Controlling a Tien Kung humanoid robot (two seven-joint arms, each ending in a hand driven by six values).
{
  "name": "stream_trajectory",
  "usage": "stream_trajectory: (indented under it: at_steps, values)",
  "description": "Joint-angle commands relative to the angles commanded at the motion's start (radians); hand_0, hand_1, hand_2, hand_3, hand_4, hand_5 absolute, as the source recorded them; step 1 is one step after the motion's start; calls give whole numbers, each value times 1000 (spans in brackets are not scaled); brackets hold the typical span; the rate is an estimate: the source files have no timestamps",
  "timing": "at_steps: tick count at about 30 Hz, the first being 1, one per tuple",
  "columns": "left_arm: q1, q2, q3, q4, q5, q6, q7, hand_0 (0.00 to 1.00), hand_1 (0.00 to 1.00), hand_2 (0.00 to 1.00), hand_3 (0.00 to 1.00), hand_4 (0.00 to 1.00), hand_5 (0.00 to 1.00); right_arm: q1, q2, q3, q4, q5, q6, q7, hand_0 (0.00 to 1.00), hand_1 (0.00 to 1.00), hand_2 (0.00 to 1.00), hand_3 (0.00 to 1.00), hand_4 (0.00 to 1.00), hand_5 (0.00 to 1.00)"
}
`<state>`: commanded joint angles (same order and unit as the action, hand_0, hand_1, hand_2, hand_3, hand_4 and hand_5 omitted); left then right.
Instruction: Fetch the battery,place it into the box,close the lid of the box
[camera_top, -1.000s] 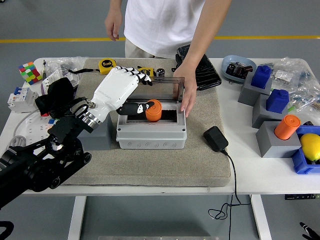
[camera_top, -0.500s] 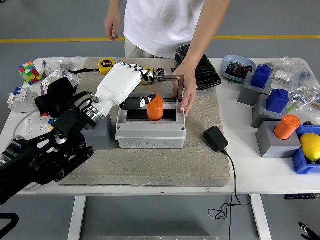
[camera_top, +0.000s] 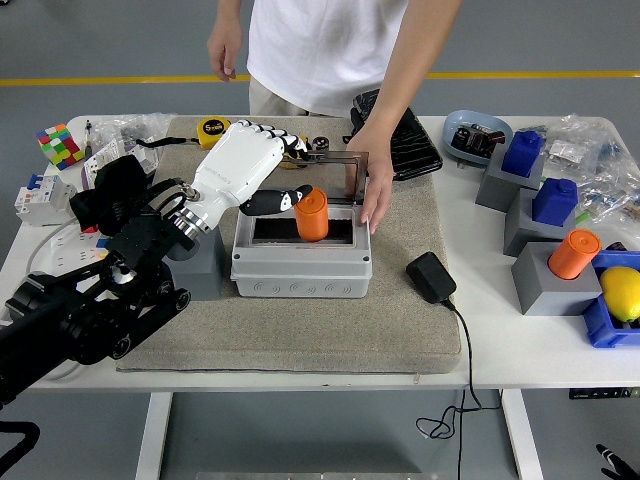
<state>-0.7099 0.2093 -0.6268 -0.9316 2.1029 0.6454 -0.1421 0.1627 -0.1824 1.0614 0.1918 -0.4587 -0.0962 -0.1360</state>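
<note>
The left robot hand (camera_top: 262, 170) hangs over the open grey box (camera_top: 302, 252), its white shell hiding most of the fingers. The dark thumb presses the side of the orange battery (camera_top: 311, 216), but the other fingers are up near the lid frame, well above it, so the robot hand is not clamped on the battery. The battery stands roughly upright with its lower end down in the box's opening. Whether it rests on the box floor cannot be told from here.

Across the table (camera_top: 520, 350), a person's hand (camera_top: 375, 185) rests on the box's right rim, beside the clear lid (camera_top: 340, 177), which stands raised at the back of the box. It looks like the person is steadying the box.

So the score: the fetch is done, and the placing is nearly there, judging by how deep the battery sits. What's left is moving the thumb off the battery, clearing the robot hand from the opening, and swinging that lid down. The person's fingers on the rim sit close to where the lid would land, so that is a thing to watch. Of the right arm, only the dark fingertips show, in the bottom right corner of the view. Another orange cylinder (camera_top: 575, 254) waits on a grey stand at the far right, untouched.
</note>
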Motion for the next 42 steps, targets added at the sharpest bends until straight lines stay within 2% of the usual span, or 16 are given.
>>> stream_trajectory:
  at_steps: [16,19,20,23,25,26,27,30,31,32,37,38,40,42]
  values:
    - [3,8,-74,-64,-38,0,-17,320,524,541,533,998,325,0,1,4,1,-2,-3,1,663,668,661,554,964,454]
    - [13,13,-106,-101,-118,0,-71,320,524,541,533,998,325,-1,0,5,0,-2,-2,0,663,668,661,554,964,454]
    - [16,14,-114,-111,-156,0,-94,349,520,530,495,998,504,-1,0,6,0,-2,-2,0,662,668,661,554,964,453]
    - [33,18,-161,-147,-265,0,-196,349,520,530,495,998,504,0,-1,8,1,-3,-2,1,662,668,661,554,964,453]
    - [39,23,-191,-173,-356,-52,-236,349,520,530,495,998,504,0,-2,8,0,-2,-1,0,662,668,661,554,964,453]
    - [40,26,-200,-183,-395,-83,-230,544,661,643,665,998,970,-1,-2,8,0,-2,-1,0,662,668,660,554,964,453]
    - [41,29,-206,-189,-433,-112,-222,544,661,643,665,998,970,0,-3,9,1,-2,-1,1,662,668,660,554,964,453]
    - [42,36,-221,-199,-536,-231,-138,544,661,643,665,998,970,1,-4,8,1,-2,-1,1,662,668,660,554,964,453]
    - [42,38,-221,-198,-547,-274,-113,544,661,643,665,998,970,1,-4,8,1,-2,-1,1,662,668,660,554,964,453]
    - [42,40,-220,-195,-551,-311,-86,680,775,762,745,998,998,1,-4,9,1,-3,-1,1,663,668,661,554,964,453]
    - [48,48,-210,-192,-553,-482,51,680,775,762,745,998,998,1,-5,12,5,-6,-3,3,663,668,661,554,964,453]
    - [49,50,-208,-195,-549,-501,72,638,756,752,755,998,998,1,-4,13,6,-7,-2,3,662,668,661,554,964,453]
    - [53,56,-204,-209,-545,-537,110,638,756,752,755,998,998,1,-4,16,6,-8,-3,3,662,668,661,554,964,453]
    - [58,64,-201,-224,-540,-554,129,638,756,752,755,998,998,1,-5,17,7,-9,-3,2,662,668,661,554,964,453]
